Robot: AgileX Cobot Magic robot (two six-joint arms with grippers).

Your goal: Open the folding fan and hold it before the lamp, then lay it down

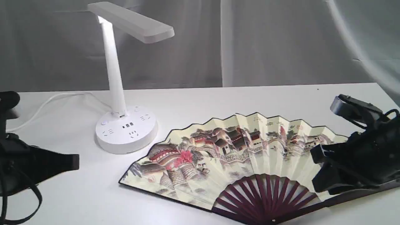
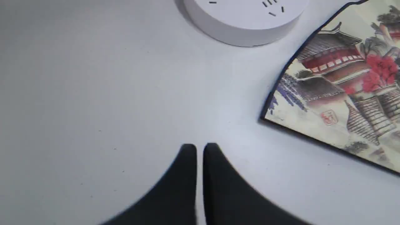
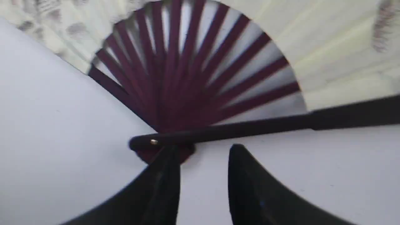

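The folding fan (image 1: 234,150) lies spread open and flat on the white table, painted side up, its maroon ribs meeting at the pivot near the front edge. The lamp (image 1: 116,84) stands behind its left end, head lit. My left gripper (image 1: 75,162) is shut and empty, low over bare table left of the fan's corner (image 2: 343,87); its closed tips (image 2: 200,147) point toward the lamp base (image 2: 243,18). My right gripper (image 1: 320,170) hovers over the fan's right end. Its fingers (image 3: 203,150) stand apart with nothing between them, just short of the guard stick and pivot (image 3: 187,78).
The lamp's white cord (image 1: 47,104) runs left across the table (image 1: 218,100) behind my left arm. A grey curtain hangs behind the table's far edge. The fan's right guard stick (image 1: 359,193) reaches toward the front right corner.
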